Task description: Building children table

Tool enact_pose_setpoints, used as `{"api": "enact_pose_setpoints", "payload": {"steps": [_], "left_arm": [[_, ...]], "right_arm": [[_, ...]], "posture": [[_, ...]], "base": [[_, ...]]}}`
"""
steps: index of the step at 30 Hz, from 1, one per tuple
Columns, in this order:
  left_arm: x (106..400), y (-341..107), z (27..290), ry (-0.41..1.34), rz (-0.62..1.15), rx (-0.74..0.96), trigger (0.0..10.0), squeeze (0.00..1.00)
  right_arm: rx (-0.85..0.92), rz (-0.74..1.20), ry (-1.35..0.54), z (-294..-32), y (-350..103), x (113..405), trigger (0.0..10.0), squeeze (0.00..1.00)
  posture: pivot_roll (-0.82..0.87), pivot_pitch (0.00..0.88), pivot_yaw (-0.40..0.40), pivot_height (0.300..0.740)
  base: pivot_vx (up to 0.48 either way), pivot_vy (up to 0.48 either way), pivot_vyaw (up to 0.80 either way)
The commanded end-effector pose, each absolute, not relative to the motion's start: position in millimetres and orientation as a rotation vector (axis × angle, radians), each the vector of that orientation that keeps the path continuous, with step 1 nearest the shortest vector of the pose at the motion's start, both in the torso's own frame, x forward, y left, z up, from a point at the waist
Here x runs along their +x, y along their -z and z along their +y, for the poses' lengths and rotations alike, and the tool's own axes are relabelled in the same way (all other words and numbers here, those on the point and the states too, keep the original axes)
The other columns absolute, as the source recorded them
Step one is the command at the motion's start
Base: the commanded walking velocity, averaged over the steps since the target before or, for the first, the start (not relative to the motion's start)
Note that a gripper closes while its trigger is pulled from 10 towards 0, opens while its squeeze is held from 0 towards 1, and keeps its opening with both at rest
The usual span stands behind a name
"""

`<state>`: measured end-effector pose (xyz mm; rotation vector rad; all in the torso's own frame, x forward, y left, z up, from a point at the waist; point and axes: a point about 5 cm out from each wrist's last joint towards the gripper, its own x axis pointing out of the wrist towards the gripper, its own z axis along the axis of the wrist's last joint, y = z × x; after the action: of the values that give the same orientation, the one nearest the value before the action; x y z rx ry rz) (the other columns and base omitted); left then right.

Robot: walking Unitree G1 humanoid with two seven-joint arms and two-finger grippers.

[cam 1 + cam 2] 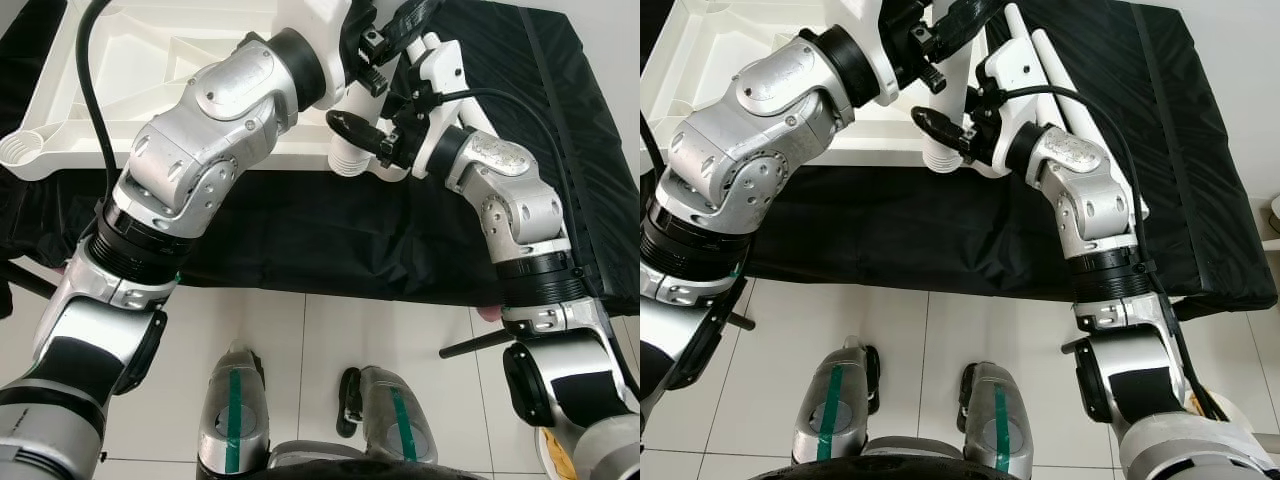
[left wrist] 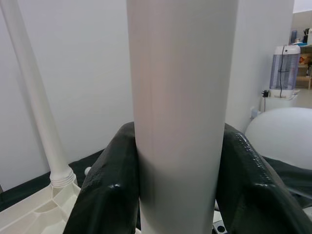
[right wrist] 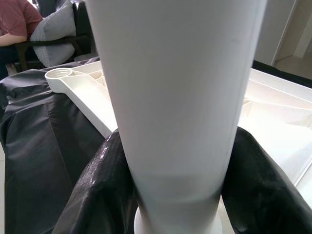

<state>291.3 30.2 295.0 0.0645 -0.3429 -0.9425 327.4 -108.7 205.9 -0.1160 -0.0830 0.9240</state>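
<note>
A white plastic table top (image 1: 150, 60) lies upside down on a black-covered surface. At its near right corner a white table leg (image 1: 948, 110) stands upright, with its ribbed end (image 1: 350, 160) at the corner socket. My left gripper (image 1: 375, 45) is shut on the leg higher up; its black fingers (image 2: 107, 190) press both sides of the leg (image 2: 180, 107). Lower down, just above the socket, my right gripper (image 1: 365, 135) is shut on the same leg (image 3: 175, 97), fingers (image 3: 97, 190) clamped around it. Another white leg (image 2: 36, 107) stands in its socket.
An open round socket (image 1: 22, 148) sits at the table top's near left corner. The black cloth (image 1: 1160, 150) stretches far to the right. My feet stand on the white tiled floor (image 1: 300, 360). A seated person (image 3: 14, 22) is beyond the table. A white appliance (image 2: 285, 68) stands by the wall.
</note>
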Motion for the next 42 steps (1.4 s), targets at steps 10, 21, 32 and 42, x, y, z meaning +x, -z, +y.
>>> {"api": "enact_pose_setpoints", "payload": {"steps": [10, 21, 32, 42], "left_arm": [[279, -303, 30, 1.200, -0.366, 0.011, 10.0, 1.00], [302, -314, 58, 1.023, -0.358, -0.194, 10.0, 0.09], [341, -297, 90, 0.710, -0.307, -0.206, 10.0, 0.00], [360, -261, 99, 0.541, -0.190, -0.062, 10.0, 0.00]], "right_arm": [[0.006, -0.163, -0.866, -106, -211, 328, 10.0, 0.00], [0.101, -0.214, -0.762, -111, -210, 331, 10.0, 0.00], [0.145, -0.239, -0.566, -127, -213, 344, 10.0, 0.00], [0.131, -0.238, -0.484, -135, -213, 349, 10.0, 0.00]], "posture": [[0.06, 0.000, -0.037, 0.740], [0.06, 0.000, -0.023, 0.740], [0.05, 0.000, -0.024, 0.740], [0.03, 0.000, -0.027, 0.740]], "base": [[0.000, 0.000, 0.00], [0.000, 0.000, 0.00], [0.000, 0.000, 0.00], [0.000, 0.000, 0.00]]}}
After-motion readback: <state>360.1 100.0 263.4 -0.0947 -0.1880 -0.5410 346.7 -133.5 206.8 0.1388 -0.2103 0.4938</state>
